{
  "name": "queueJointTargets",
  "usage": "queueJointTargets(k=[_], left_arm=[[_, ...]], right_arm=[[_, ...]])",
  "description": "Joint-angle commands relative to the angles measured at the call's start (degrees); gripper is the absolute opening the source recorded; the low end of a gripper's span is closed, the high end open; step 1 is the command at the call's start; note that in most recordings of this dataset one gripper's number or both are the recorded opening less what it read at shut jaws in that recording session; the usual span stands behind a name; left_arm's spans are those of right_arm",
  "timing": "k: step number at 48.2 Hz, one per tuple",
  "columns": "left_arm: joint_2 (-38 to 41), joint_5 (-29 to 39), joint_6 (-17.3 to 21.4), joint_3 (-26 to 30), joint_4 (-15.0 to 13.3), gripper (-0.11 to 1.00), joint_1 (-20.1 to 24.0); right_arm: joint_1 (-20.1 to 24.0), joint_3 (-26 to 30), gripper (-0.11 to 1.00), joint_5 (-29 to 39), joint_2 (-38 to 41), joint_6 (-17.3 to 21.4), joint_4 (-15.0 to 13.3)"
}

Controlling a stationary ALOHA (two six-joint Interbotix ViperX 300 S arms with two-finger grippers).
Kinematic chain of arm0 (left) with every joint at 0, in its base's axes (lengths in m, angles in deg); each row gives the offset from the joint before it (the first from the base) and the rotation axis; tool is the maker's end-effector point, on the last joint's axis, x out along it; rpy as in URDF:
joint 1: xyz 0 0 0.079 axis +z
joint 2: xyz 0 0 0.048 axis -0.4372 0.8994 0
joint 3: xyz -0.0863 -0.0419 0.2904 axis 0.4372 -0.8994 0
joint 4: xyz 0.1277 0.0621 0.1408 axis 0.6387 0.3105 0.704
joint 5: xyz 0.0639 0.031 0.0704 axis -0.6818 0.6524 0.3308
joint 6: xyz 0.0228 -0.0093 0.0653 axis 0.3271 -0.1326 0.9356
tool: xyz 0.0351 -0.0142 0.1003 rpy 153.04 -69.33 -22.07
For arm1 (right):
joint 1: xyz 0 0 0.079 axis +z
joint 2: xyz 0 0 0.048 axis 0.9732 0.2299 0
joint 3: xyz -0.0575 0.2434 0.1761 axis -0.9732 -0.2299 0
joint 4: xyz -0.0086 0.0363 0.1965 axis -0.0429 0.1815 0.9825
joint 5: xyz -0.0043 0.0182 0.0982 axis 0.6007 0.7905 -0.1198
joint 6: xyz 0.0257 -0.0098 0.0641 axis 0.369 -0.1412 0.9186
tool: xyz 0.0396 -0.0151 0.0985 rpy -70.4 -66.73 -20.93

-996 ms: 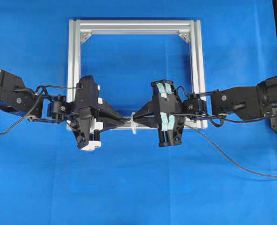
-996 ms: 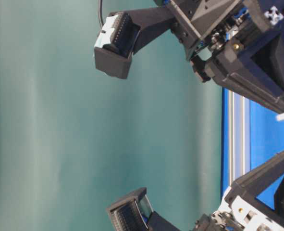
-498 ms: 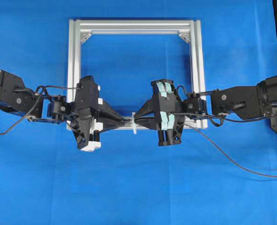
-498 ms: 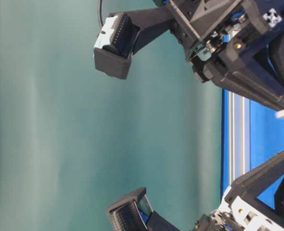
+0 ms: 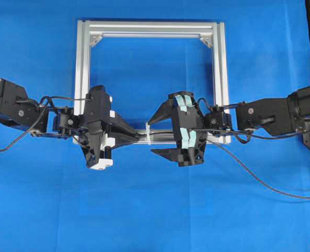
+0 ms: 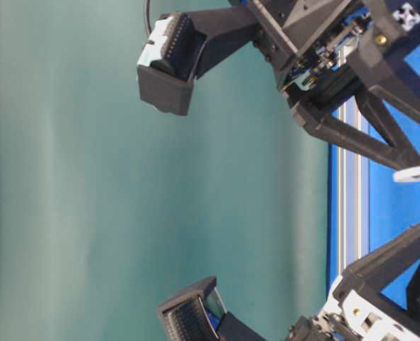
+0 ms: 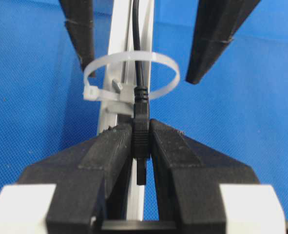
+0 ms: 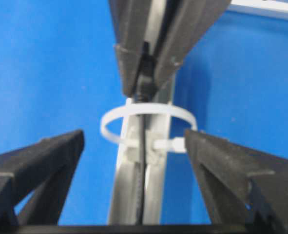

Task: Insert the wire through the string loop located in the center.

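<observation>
Frame (image 5: 152, 29) lying at upper centre of overhead view, on table cloth (image 5: 155, 210). String loop (image 5: 148, 135) sitting on frame's lower bar, at mid-span. Left gripper (image 5: 139, 136) lying just left of loop, right gripper (image 5: 153, 136) just right of it, tips facing each other across loop. Wire (image 7: 136, 44) running along bar and passing through string loop (image 7: 130, 75) in left wrist view, plug end lying between left fingers (image 7: 109, 146). In overhead view wire trailing off toward lower right edge.
</observation>
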Motion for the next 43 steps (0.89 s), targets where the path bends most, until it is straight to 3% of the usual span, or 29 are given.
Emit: queueJointTargets(k=[1,14,43], left_arm=[[-1.7,-0.1,0.1,0.1,0.1,0.08,-0.1],[-7.0,0.4,-0.4,-6.2,0.1,0.08,-0.1],[-25.4,2.1,-2.4,-28.7,0.1,0.08,-0.7]], right_arm=[[-0.4,1.1,0.95,-0.4,-1.0,-0.1,0.1],[0.0,0.2,0.95,0.1,-3.4,-0.1,0.1],[0.1,-0.2,0.95,0.2,-4.0,-0.1,0.1]])
